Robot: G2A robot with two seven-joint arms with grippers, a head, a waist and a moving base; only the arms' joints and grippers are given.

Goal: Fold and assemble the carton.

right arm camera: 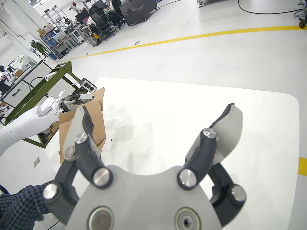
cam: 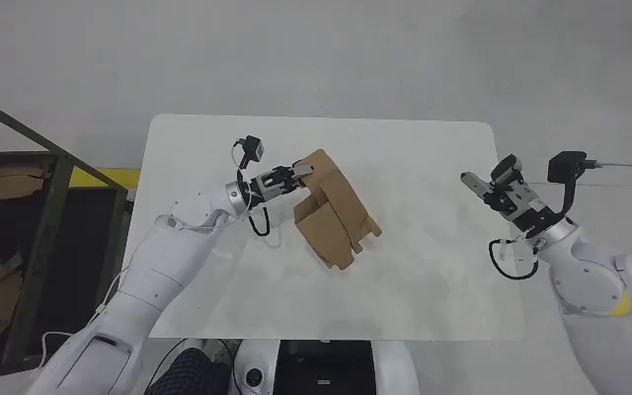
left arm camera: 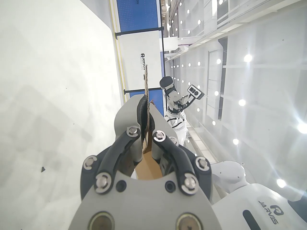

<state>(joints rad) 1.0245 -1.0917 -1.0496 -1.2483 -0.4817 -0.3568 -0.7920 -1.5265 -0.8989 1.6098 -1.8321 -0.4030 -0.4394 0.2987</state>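
Note:
A brown cardboard carton (cam: 334, 211), partly folded up with loose flaps, stands in the middle of the white table (cam: 415, 286). My left gripper (cam: 306, 172) is shut on the carton's upper edge, at its far left corner. In the left wrist view a thin cardboard flap (left arm camera: 146, 84) is pinched between the two fingers of the left gripper (left arm camera: 146, 111) and sticks out past them. My right gripper (cam: 475, 185) hangs open over the right side of the table, well apart from the carton. From the right wrist view the carton (right arm camera: 96, 118) stands beyond the spread, empty fingers of the right gripper (right arm camera: 156, 118).
A dark green metal frame (cam: 44, 163) with cardboard under it stands off the table's left edge. Bare table surface lies between the carton and the right gripper. A small dark speck (left arm camera: 43, 169) lies on the table.

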